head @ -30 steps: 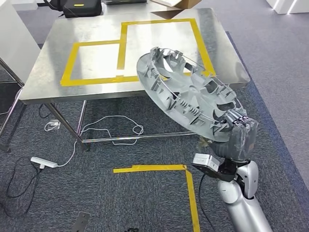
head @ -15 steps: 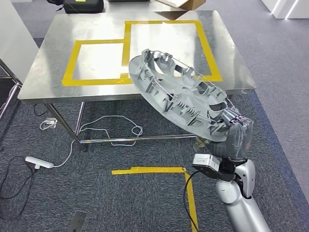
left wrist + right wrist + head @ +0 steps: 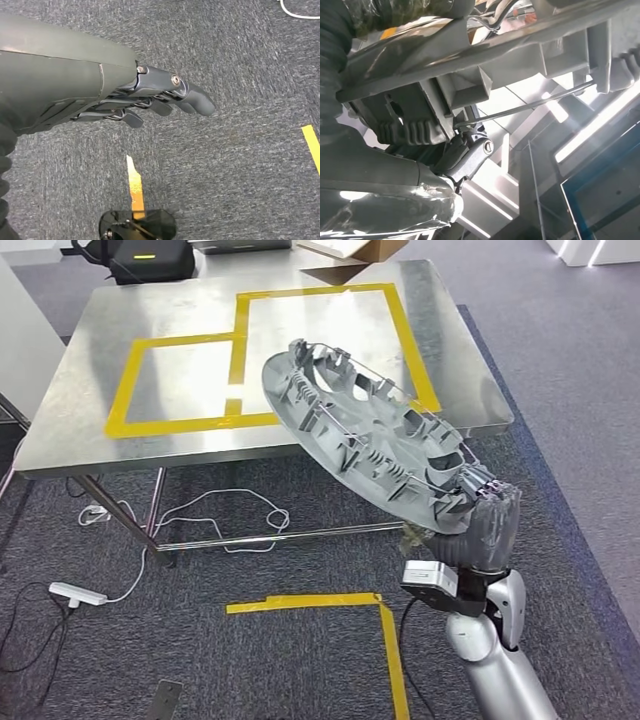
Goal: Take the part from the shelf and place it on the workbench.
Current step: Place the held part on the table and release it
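Spanning the upper half of the head view, the steel table (image 3: 90, 420) carries two adjoining rectangles of yellow tape (image 3: 181, 423) on its top; these appear to mark the placement zones. Grey carpet (image 3: 226, 660) lies in front of it, with an L-shaped yellow tape marker (image 3: 332, 602) and loose white cables (image 3: 226, 515) under the table frame.

The part (image 3: 370, 435), a large grey disc with ribbed moulded reliefs resembling a wheel cover, is held in the air, tilted, with its far edge over the near edge of the table and its near edge low by the wrist. It does not rest on the table.

The right hand (image 3: 487, 530) grips the part at its near rim; the right wrist view shows a dark finger (image 3: 471, 152) closed against the ribbed underside.

The left hand (image 3: 158, 97) hangs over the carpet with fingers extended side by side, holding nothing.

Task status, judged from this position: retrieval from the shelf is complete and the carry is nearly finished. Remaining steps: advance the part over a taped rectangle, level it, lower it to the surface and release.
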Tool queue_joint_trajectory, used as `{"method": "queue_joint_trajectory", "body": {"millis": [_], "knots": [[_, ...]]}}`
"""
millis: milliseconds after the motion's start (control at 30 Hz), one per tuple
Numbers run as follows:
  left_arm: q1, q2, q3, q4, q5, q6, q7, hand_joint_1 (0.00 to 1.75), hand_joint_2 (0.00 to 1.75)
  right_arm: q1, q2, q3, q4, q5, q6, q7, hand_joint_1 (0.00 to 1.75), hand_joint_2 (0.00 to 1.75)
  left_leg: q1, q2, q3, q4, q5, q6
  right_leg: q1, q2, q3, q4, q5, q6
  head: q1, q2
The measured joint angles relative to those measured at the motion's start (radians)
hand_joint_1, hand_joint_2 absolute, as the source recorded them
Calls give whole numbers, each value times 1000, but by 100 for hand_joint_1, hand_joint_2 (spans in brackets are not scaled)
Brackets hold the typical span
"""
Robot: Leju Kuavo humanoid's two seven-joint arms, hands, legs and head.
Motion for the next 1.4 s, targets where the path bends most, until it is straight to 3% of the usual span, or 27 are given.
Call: {"method": "queue_joint_trajectory", "body": {"millis": [33,67,133,167,200,300,367,467,500,533,567,633,667,700,800,867,967,1000,1033,1067,1167,1233,1333,1400], "knots": [[1,0,0,0,1,4,2,0,175,2,0,0,0,5,-1,0,175,175,0,0,-12,5,21,2,2,2,8,0,-5,0,0,0],[2,0,0,0,1,8,5,0,175,3,0,0,0,10,-1,-1,175,175,-1,0,-6,-29,61,7,3,4,17,0,-12,0,0,0],[2,2,0,0,2,13,10,0,175,4,0,0,-1,17,-2,-1,175,175,-7,-2,32,-142,150,26,7,7,33,-1,-25,3,1,0],[2,2,0,0,2,13,11,0,175,3,1,0,-2,18,-3,-1,175,175,-11,-3,49,-187,175,35,8,8,38,-1,-30,6,2,0],[1,3,0,0,2,14,12,0,175,3,1,0,-2,18,-5,-2,175,175,-15,-3,59,-215,181,43,8,8,39,-1,-34,11,2,0],[0,2,0,0,3,14,14,0,175,3,1,0,-6,19,-9,-2,175,175,-16,-2,74,-251,162,54,7,6,33,-2,-40,27,-1,0],[-1,2,0,0,3,14,14,0,175,3,1,0,-8,20,-9,-2,175,175,-8,-1,86,-271,159,56,7,3,10,35,-62,39,2,0],[-1,0,0,0,3,14,14,0,175,5,1,3,-9,20,-9,-5,175,175,-5,-1,91,-274,154,58,-1,1,-98,220,-132,55,5,0],[0,0,0,0,3,14,14,0,175,6,1,4,-9,20,-9,-6,175,175,-5,-1,92,-274,152,58,-3,1,-131,266,-138,59,4,0],[1,0,0,0,3,14,14,0,175,7,1,4,-8,20,-9,-6,175,175,-5,-2,95,-274,149,56,-5,1,-146,276,-123,62,5,0],[2,-1,0,0,3,14,14,0,175,8,1,4,-8,20,-9,-5,175,175,-5,-2,100,-273,145,54,-7,0,-141,246,-88,63,5,0],[2,-2,0,0,3,14,14,0,175,8,1,4,-8,20,-9,-6,175,175,-6,-2,111,-271,137,45,-8,-5,-88,118,-8,62,5,0],[0,-2,0,0,3,14,14,0,175,7,1,4,-9,20,-9,-6,175,175,-7,-3,114,-268,132,41,-8,-6,-59,59,14,59,5,0],[-1,-2,0,0,3,16,15,0,175,7,1,5,-9,20,-9,-7,175,175,-9,-3,114,-266,130,36,-7,-7,-41,25,21,54,4,0],[-2,-1,0,0,4,28,18,0,175,7,1,4,-10,23,-10,-5,175,175,-10,-2,112,-261,126,24,-5,-5,-30,11,14,34,0,0],[-2,-1,0,0,7,31,18,0,175,7,1,3,-10,27,-10,-2,175,175,-8,-2,100,-228,100,14,-8,-5,-26,8,14,22,-5,0],[-2,-2,0,0,8,31,18,0,175,6,2,3,-10,32,-10,0,175,175,-4,-2,21,-58,15,3,-8,-7,-22,7,12,11,-10,0],[-1,-2,0,0,8,31,18,0,175,6,2,3,-10,34,-10,1,175,175,-3,-2,-3,-9,2,2,-7,-7,-22,7,12,10,-10,0],[0,-2,0,0,8,31,18,0,175,7,2,3,-10,35,-10,2,175,175,-3,-2,-15,10,7,3,-6,-7,-20,7,11,10,-10,0],[1,-2,0,0,8,31,18,0,175,7,2,3,-10,35,-10,3,175,175,-3,-2,-9,-7,31,5,-6,-7,-18,7,10,10,-10,0],[-1,-2,0,0,8,29,15,0,175,5,2,3,-10,38,-10,4,175,175,-6,-1,68,-176,128,19,-3,-7,-12,9,6,14,-10,0],[-3,-2,0,0,8,26,13,0,175,4,2,3,-10,38,-10,5,175,175,-10,0,97,-242,138,27,1,-8,-15,10,5,22,-9,0],[-2,-2,-1,0,7,19,10,0,175,3,2,4,-10,39,-10,5,175,175,-7,-2,103,-259,135,36,0,-11,-21,13,0,39,-8,0],[-3,-3,-1,0,7,14,10,0,175,1,2,5,-10,39,-10,5,175,175,-3,-3,107,-267,139,45,-1,-10,-48,69,-37,48,-5,0]]}}
